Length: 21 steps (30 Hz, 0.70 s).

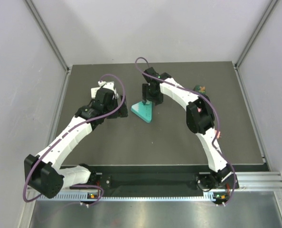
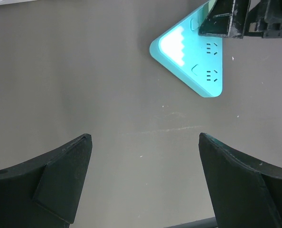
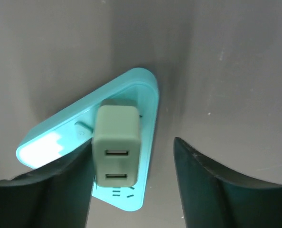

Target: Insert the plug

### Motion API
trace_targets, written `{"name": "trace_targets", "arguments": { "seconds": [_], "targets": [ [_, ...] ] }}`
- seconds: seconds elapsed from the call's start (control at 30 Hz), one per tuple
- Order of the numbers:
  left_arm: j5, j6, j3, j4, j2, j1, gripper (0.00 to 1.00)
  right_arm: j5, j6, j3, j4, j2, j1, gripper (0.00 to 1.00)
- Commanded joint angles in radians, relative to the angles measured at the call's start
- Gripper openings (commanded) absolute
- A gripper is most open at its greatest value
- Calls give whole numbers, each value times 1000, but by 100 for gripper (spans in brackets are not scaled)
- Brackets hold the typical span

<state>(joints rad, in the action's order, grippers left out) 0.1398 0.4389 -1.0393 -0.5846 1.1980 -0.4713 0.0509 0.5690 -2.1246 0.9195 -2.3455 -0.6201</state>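
Fingers (image 3: 212, 180) of the right gripper (image 3: 131, 156) stood open around the plug (image 3: 116, 142) standing in the turquoise power strip (image 3: 148, 95), and might have knocked it loose in leaving, since the left gripper (image 2: 145, 137), also open, steadied nothing.

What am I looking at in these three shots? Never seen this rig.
Two white robot arms, the left arm and the right arm, are bolted at the near edge of a dark table. One picture comes from a fixed camera above and behind them. The other two come from a camera on each wrist, looking past that arm's own black fingers.

A teal triangular power strip lies on the table. The right wrist view shows a grey-green USB plug standing on it. The right gripper is open around the plug, not clamping it. The left gripper is open too, over bare table beside the strip. A small object near the far right is too small to identify.
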Motion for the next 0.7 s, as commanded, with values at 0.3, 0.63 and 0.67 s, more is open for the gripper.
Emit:
{"name": "trace_targets", "arguments": {
  "seconds": [0.3, 0.63, 0.67],
  "targets": [
    [-9, -43, 19, 51, -49, 7, 98, 52, -40, 148, -50, 359, 94, 88],
    [-71, -55, 25, 77, -75, 7, 97, 139, 12, 1007, -159, 958, 308, 89],
    [-86, -55, 25, 77, -72, 7, 97, 150, 9, 1049, -153, 1023, 359, 89]
  ]
}}
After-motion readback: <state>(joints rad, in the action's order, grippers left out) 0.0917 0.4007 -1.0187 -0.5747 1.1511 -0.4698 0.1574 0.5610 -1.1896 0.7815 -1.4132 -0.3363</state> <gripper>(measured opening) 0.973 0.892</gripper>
